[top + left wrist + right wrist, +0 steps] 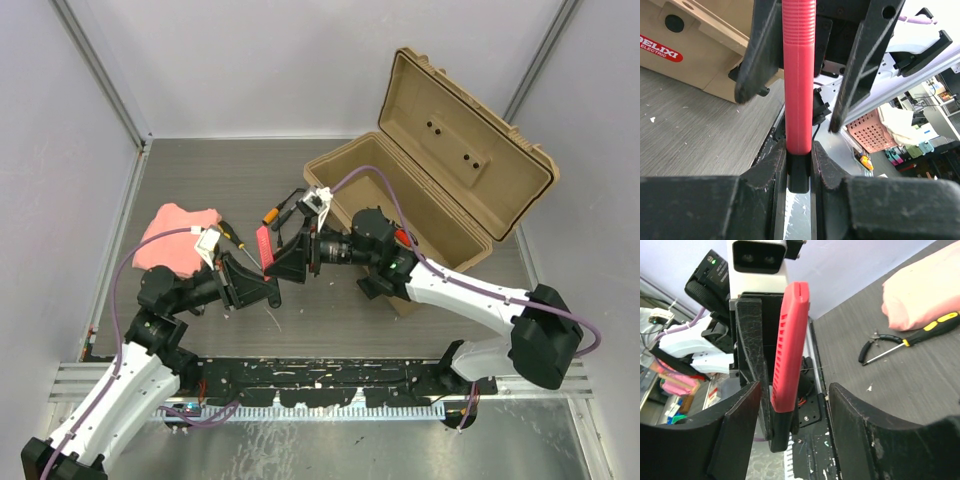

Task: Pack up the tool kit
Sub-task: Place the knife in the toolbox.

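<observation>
Over at 9 o'clock on the table lies the pink cloth (178,240). A yellow-and-black-handled screwdriver (232,235) rests just off its 3 o'clock edge, slanting from 10 to 4 o'clock. A small orange-handled tool (272,213) lies a little further toward 2 o'clock.

At the middle of the table, the left gripper (799,162) is clamped tight on the black butt end of the red-handled tool (264,248) and holds it up off the table. From above, the tool's long axis runs close to 12-to-6 o'clock. The black end is at 6 in the claw, and the ribbed red end points to 12, leaning a touch toward 11. In both wrist views it stands nearly upright up the frame.

The right gripper (794,387) reaches in from 3 o'clock and straddles that same red handle with its jaws standing wide apart. There is plain daylight on one side of the handle. The other finger sits right against it, and I cannot tell whether it actually touches.

Toward 2 o'clock sits the tan case (340,162) with its long side running 10 to 4 o'clock. Its lid (470,140) is thrown back toward 1 o'clock, so the ribbed inside shows. A red label (660,54) is on its front wall.
</observation>
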